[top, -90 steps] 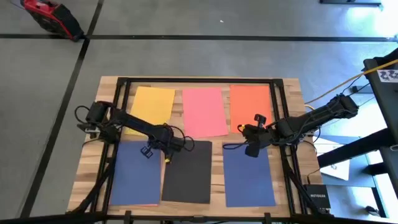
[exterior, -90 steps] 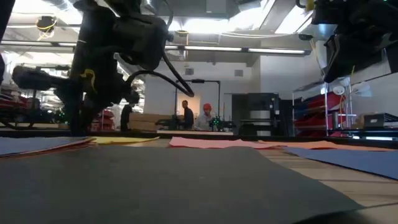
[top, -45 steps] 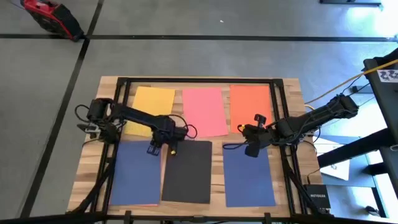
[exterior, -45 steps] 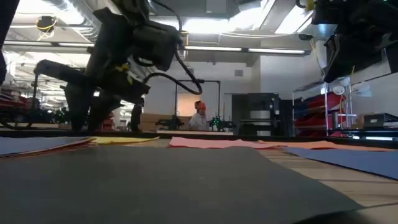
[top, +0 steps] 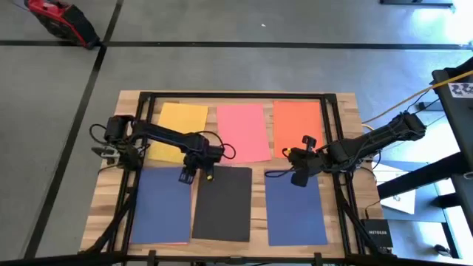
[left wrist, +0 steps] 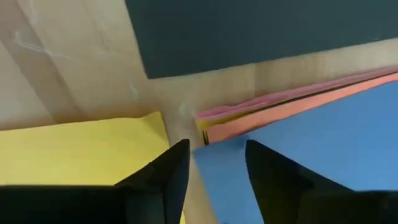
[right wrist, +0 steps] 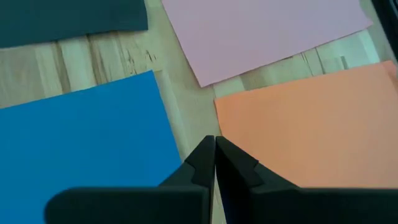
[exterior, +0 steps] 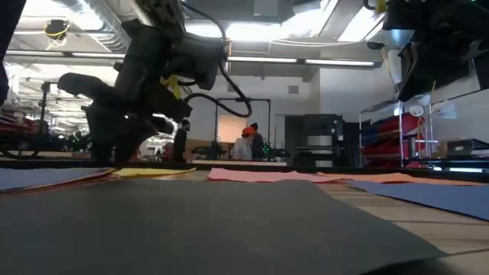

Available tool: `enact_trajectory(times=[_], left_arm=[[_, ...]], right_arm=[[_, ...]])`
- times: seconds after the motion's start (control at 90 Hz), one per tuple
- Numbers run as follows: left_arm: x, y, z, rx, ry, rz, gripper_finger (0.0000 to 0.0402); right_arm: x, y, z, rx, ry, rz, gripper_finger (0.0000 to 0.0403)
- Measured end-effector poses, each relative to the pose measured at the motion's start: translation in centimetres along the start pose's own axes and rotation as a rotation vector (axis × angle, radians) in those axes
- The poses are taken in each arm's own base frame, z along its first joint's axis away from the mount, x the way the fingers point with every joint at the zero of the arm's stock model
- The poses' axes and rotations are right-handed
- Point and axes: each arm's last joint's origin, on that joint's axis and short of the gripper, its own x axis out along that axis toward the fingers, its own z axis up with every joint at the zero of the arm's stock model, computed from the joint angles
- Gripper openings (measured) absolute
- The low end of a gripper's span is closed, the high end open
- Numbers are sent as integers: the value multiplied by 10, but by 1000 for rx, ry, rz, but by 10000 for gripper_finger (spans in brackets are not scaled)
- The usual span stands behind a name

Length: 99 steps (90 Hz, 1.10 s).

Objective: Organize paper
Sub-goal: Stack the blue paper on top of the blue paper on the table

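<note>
Wooden surface [top: 347, 125] with a black frame, carrying six lots of paper in two rows.

Far row: yellow sheet [top: 179, 131], pink sheet [top: 242, 133], orange sheet [top: 298, 127].

Near row: blue stack [top: 162, 205] on the left, with pink, yellow and orange edges [left wrist: 280, 107] showing beneath its top sheet; black sheet [top: 223, 203] in the middle; blue sheet [top: 294, 205] on the right.

Left gripper [top: 194, 175]: above the gap between the yellow sheet, the blue stack and the black sheet; jaws apart, holding nothing.

Right gripper [top: 294, 165]: between the orange sheet and the right blue sheet; jaws pressed together, nothing between them.

Room behind: a person [exterior: 248, 143] standing far back.
</note>
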Motion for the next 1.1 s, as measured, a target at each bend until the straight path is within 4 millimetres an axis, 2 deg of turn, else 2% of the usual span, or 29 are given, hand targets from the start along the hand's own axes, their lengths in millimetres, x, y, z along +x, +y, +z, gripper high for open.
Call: enact_trajectory(times=[0.133,0.3,0.356,0.733,1.1], left_arm=[[1,-3,0,5,7,17,105],[1,-3,-1,12,20,25,23],[1,-2,-1,11,22,24,8],[-16,-3,2,24,28,23,0],[-61,-2,12,-21,-154,64,0]], right_arm=[[0,0,0,0,0,0,1],[0,0,0,0,0,0,1],[0,0,0,0,0,-1,1],[0,0,0,0,0,-1,1],[0,-1,-2,-11,19,-12,0]])
